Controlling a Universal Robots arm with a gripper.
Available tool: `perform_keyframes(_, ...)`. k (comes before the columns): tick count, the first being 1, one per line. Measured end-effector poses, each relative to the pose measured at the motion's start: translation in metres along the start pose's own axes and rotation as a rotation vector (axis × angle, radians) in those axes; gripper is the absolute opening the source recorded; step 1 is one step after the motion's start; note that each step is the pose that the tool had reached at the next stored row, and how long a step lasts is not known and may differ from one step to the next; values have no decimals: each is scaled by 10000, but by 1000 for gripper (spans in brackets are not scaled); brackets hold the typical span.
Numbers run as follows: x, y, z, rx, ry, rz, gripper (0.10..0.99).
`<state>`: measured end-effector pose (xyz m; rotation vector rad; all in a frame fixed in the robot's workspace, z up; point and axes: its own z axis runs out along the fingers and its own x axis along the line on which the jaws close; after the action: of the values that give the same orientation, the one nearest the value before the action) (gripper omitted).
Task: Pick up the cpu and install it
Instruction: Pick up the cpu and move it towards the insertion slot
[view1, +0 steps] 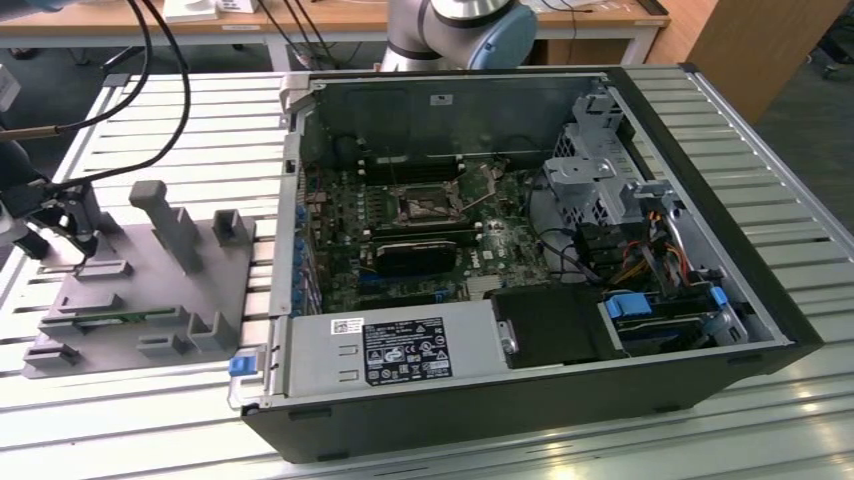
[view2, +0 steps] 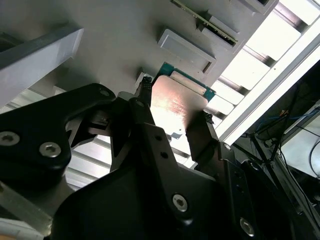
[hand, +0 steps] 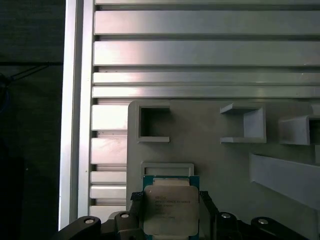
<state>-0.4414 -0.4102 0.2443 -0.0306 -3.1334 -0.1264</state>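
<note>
Watching the exterior view, I am seeing the computer case (view1: 561, 405) lying on its side just beside the grey tray (view1: 200, 290), on the exterior view's right of it. Its panel is off and the board is facing upward, which I am reading as a way to let the arm reach straight down. The motherboard socket (view1: 427, 205) is sitting well apart from the tray, deep inside the case, and I cannot tell how its metal frame is set.

The tray is carrying raised blocks and walled pockets, which look made to keep each part in a known place.

The gripper (hand: 170, 196) is working at the tray's edge farthest from the case. In both wrist views its fingers (view2: 145, 92) are pressing against two opposite edges of the cpu (view2: 182, 112), closed only to the chip's width. I am judging that the chip is clamped, held flat with its silvery top up, right at a shallow walled pocket of the tray; whether it is clear of the tray I cannot tell.

Under the tray, the slatted metal table (view1: 761, 170) is catching bright glare. Beyond the tray, a wooden bench (view1: 334, 15) is standing with the arm's base (view1: 461, 25) in front of it.
</note>
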Motion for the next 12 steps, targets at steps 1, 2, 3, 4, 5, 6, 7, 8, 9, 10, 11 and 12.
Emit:
perform_keyframes(1, 0, 2, -4, 0, 0, 0, 529)
perform_keyframes(2, 0, 4, -7, -1, -1, 0, 529)
perform_keyframes(3, 0, 6, -10, 0, -1, 0, 529)
perform_keyframes(4, 0, 8, -14, 0, 0, 0, 529)
perform_keyframes(5, 0, 10, -18, 0, 0, 0, 529)
perform_keyframes(6, 0, 12, -22, 0, -1, 0, 529)
perform_keyframes(7, 0, 14, -26, 0, 0, 0, 529)
perform_keyframes(8, 0, 16, -29, 0, 0, 0, 529)
perform_keyframes(9, 0, 19, -32, 0, 0, -1, 529)
perform_keyframes(10, 0, 21, -36, 0, -1, -1, 529)
perform_keyframes(11, 1, 26, -43, 0, 0, 0, 529)
perform_keyframes(12, 1, 31, -51, 0, 0, 0, 529)
